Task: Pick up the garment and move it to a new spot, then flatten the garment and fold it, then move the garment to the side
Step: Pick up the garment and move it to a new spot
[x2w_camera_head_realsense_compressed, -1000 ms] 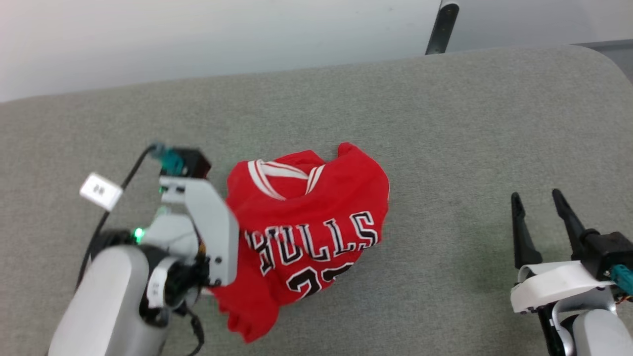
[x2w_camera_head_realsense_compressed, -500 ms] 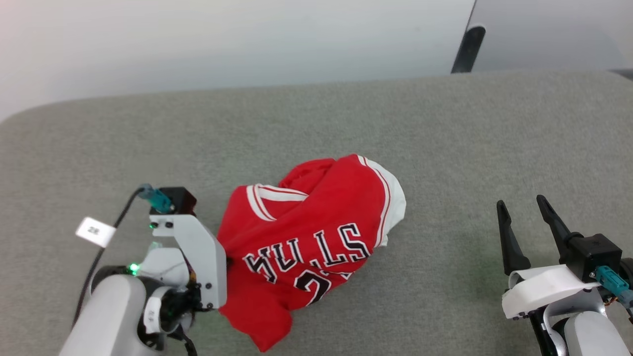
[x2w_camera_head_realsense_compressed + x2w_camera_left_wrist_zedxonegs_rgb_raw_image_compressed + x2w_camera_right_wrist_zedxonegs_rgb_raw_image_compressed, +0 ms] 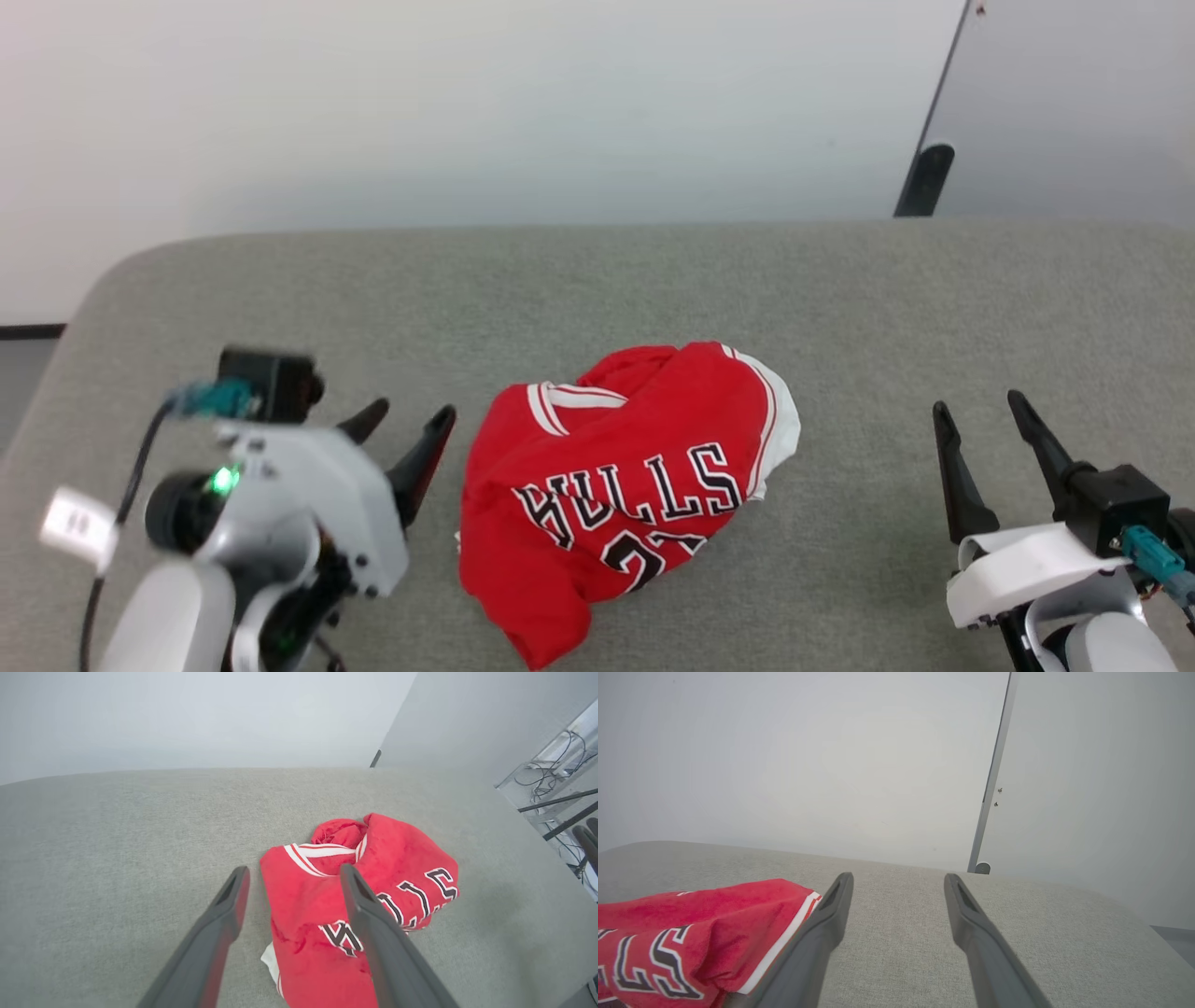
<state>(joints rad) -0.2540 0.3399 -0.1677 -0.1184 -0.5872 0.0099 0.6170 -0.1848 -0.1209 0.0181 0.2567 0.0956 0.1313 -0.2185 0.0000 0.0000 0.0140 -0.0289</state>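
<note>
Stretching below one pale wall (image 3: 467,103), one grey surface (image 3: 597,289) bears one shirt (image 3: 635,439) between left gripper (image 3: 411,415) and right gripper (image 3: 977,406), both splayed, empty.

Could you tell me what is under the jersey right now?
The jersey lies bunched on the grey pad, which shows all around it. A scrap of white fabric peeks out beneath one edge. The rest underneath is covered by the heap.

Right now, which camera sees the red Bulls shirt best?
The head view: the whole crumpled red Bulls jersey is in frame, lettering visible. The left wrist view cuts off its near end; the right wrist view catches just one striped corner.
</note>
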